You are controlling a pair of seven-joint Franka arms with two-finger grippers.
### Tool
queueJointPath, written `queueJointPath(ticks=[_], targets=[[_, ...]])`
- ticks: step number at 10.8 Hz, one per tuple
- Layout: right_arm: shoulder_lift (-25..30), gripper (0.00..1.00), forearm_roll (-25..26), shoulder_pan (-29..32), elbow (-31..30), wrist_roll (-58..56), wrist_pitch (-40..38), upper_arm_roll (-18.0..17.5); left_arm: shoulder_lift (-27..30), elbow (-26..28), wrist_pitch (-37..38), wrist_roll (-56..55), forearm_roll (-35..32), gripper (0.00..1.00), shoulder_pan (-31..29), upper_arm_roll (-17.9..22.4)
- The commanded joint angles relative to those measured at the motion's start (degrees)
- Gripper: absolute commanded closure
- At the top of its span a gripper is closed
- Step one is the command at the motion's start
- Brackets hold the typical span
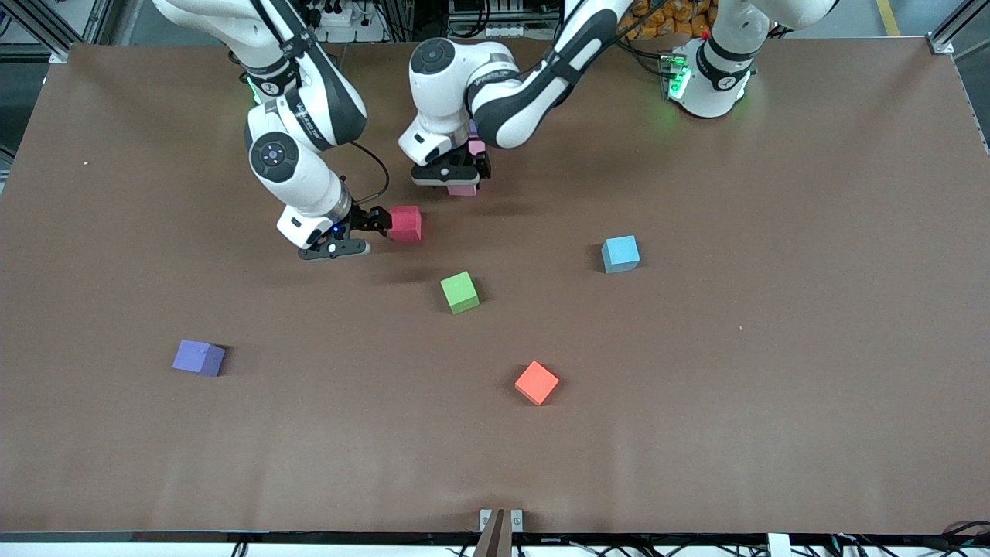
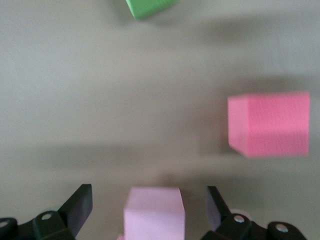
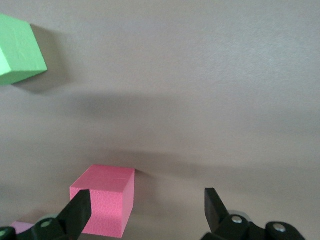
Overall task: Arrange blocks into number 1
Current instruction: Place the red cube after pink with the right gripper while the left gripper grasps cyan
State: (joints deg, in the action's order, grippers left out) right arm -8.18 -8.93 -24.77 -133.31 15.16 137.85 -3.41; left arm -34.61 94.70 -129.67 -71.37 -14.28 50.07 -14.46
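Note:
My left gripper (image 1: 456,175) hangs open well above a pale pink block (image 1: 462,189) (image 2: 154,212), which sits below its fingers. A second pink block (image 1: 476,146) and a bit of a purple block (image 1: 472,127) peek out by the left arm's wrist. My right gripper (image 1: 368,233) (image 3: 146,200) is open beside the red block (image 1: 404,223) (image 3: 105,200) (image 2: 270,124); one finger (image 3: 80,210) stands in front of that block and the rest of the gap is bare.
Loose on the brown table (image 1: 773,348) lie a green block (image 1: 459,292) (image 3: 17,50) (image 2: 147,7), a light blue block (image 1: 620,254), an orange block (image 1: 537,382) and a purple block (image 1: 199,357) toward the right arm's end.

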Motion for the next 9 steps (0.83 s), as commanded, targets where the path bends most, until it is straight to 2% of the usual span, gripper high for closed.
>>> queueJointPath(ticks=[1, 5, 7, 9], targets=[[-1.9, 0.0, -0.9, -2.4, -0.6, 0.3, 2.2, 0.0, 0.3, 0.2, 0.6, 0.7, -1.3, 0.0, -6.5, -0.4], [-3.7, 0.0, -2.5, -5.8, -0.6, 0.4, 3.0, 0.0, 0.3, 0.6, 0.6, 3.3, -2.5, 0.0, -19.8, -0.5], [-5.3, 0.0, -4.3, -7.6, -0.6, 0.5, 5.6, 0.0, 2.5, 4.8, 1.6, 5.6, -3.6, 0.0, -23.5, -0.5], [-5.6, 0.0, -4.3, -8.6, -0.6, 2.9, 5.6, 0.0, 6.2, 11.5, 0.9, 7.6, -6.1, 0.0, -25.9, -0.7]])
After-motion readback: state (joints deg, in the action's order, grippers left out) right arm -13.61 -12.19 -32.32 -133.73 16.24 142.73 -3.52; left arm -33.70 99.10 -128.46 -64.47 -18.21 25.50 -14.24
